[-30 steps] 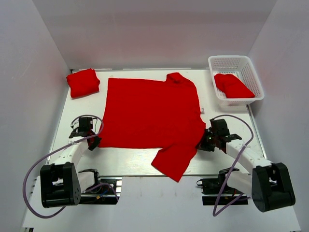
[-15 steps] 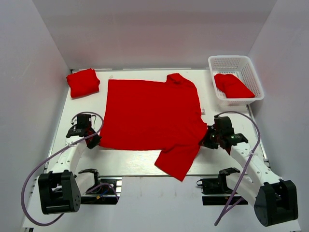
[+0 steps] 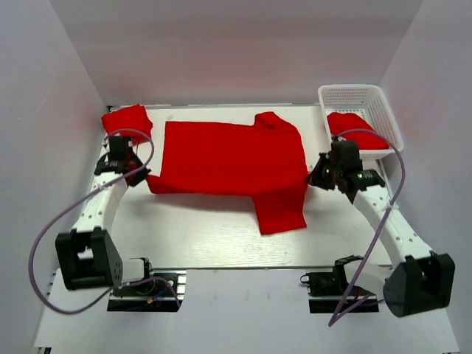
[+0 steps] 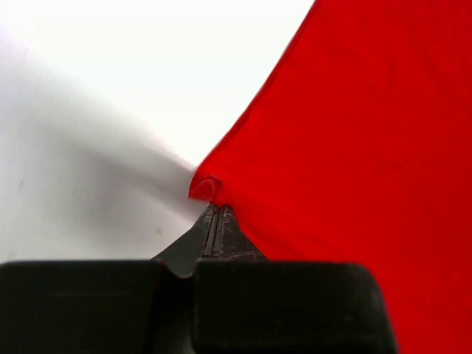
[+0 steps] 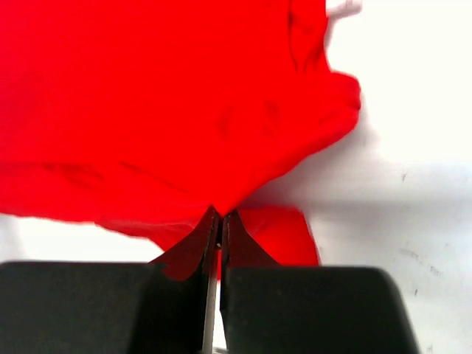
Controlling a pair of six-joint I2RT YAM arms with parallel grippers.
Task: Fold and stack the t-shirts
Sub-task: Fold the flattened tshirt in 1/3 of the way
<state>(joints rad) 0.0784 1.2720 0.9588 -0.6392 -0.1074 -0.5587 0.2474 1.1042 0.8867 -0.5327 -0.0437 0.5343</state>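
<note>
- Both arms have swung away from their bases, carrying the near side of the spread t-shirt (image 3: 221,156) over its far half; left gripper (image 4: 214,214) is clamped on a hem corner, right gripper on the shoulder edge by the near sleeve.
- The left gripper's nip looks thin; a tug could free it.
- Uneven travel would skew the fold.
- Its sleeve (image 3: 281,212), trailing behind the right gripper, may stay sticking out.

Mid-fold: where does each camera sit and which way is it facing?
Top external: above and behind the bases, looking down on the white table and the spread plain red cloth t-shirt; left arm and right arm show.
Left wrist: on the left claw, facing the shirt edge it pinches.
Right wrist: on the right claw, likewise pinching shirt cloth.
Shared: all three see that shirt.
</note>
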